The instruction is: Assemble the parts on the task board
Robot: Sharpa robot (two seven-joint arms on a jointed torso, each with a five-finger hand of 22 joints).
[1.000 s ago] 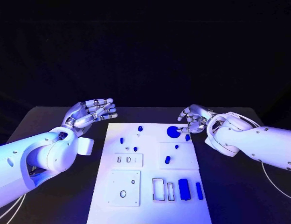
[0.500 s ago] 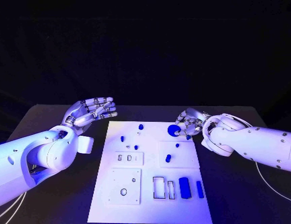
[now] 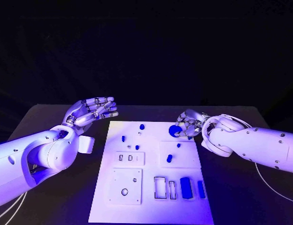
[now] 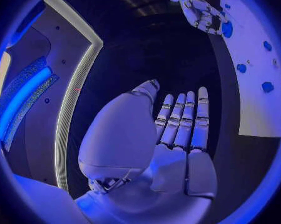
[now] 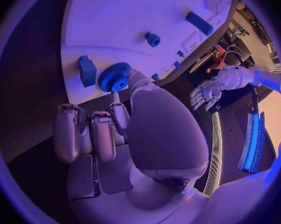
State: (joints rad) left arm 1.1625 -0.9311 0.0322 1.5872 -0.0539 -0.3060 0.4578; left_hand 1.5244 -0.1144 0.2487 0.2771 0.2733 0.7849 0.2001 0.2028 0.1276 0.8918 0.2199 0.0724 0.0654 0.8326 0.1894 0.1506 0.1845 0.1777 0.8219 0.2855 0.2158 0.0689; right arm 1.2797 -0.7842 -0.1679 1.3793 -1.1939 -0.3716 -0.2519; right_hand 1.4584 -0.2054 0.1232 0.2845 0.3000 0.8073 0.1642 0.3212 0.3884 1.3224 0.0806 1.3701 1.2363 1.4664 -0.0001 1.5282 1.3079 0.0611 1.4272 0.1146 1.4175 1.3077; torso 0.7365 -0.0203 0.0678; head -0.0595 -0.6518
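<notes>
The white task board (image 3: 150,206) lies lengthwise in the middle of the table. A blue gear (image 3: 175,131) sits at its far right corner. My right hand (image 3: 192,123) is over that corner and pinches the gear's rim between thumb and a finger; the right wrist view shows the gear (image 5: 115,77) against the thumb tip, beside a small blue block (image 5: 87,70). My left hand (image 3: 92,112) hovers off the board's far left corner, palm inward, fingers slightly bent and close together, holding nothing; the left wrist view shows this hand (image 4: 177,129) too.
Two blue bars (image 3: 186,186) (image 3: 201,189) lie at the board's near right beside empty slots. A blue peg (image 3: 169,158) stands on the middle right plate. Small blue pieces (image 3: 142,126) (image 3: 123,138) dot the far left. Black table lies on both sides.
My right hand has slid a little left and its fingers have drawn in around the blue gear. The left hand has stayed where it was.
</notes>
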